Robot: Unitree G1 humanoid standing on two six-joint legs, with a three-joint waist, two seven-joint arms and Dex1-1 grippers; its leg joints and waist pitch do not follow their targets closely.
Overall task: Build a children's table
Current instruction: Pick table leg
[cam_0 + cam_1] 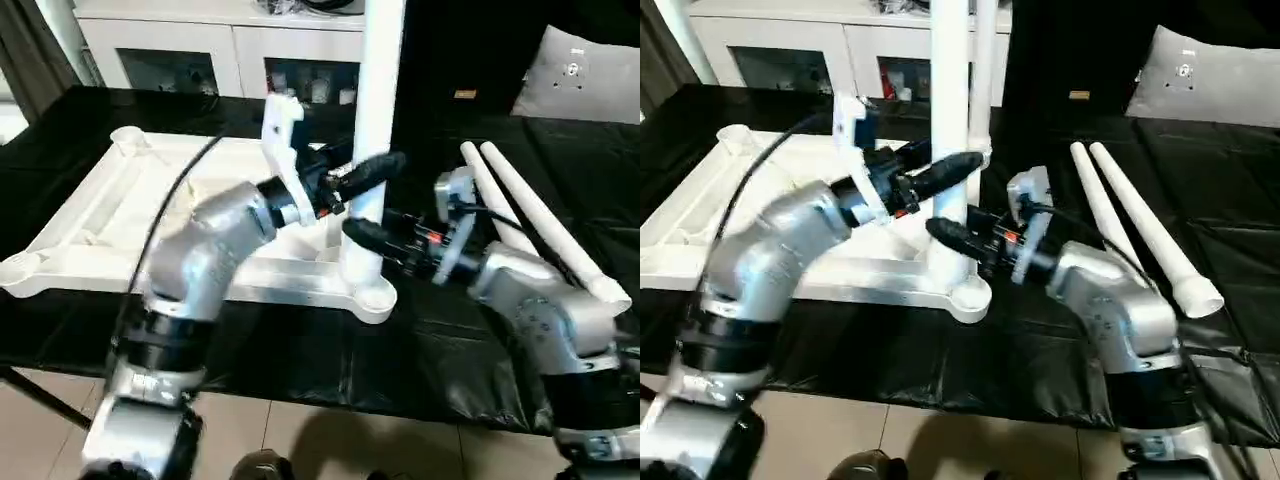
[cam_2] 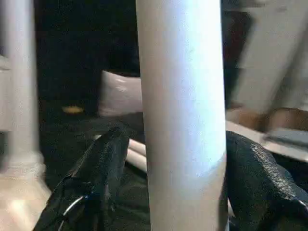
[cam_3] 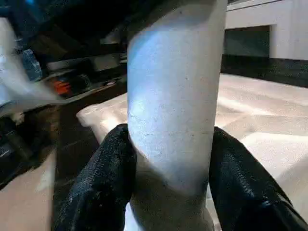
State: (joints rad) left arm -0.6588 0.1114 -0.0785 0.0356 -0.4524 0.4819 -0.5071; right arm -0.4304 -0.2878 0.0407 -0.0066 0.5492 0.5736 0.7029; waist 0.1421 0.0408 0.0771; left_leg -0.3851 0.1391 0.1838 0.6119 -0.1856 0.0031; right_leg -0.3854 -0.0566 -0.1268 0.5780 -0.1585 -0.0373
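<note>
The table top [image 1: 150, 215] lies upside down on the black cloth [image 1: 300, 350], ribbed side up, and a leg [image 1: 372, 120] stands upright in the near corner socket [image 1: 368, 295] on the robot's right side of the top. Another leg [image 1: 982, 70] stands behind it at the far corner, and two spare legs [image 1: 540, 225] lie side by side on the cloth well to the right. The right gripper [image 3: 168, 159] is clamped on the standing leg low down, just above the socket, both fingers pressed to its sides. The left gripper [image 2: 180, 168] straddles the same leg higher up; one finger [image 2: 101, 168] stands clear of the leg with a dark gap showing, so I read it as loosened, not gripping. The step in hand looks like seating this leg. To do it well, keep the leg plumb over the socket, let the low grip carry the push straight down or the twist, and use the upper gripper only as a guide against tilt. Side force so close to the edge could lever the top or slide it on the cloth
</note>
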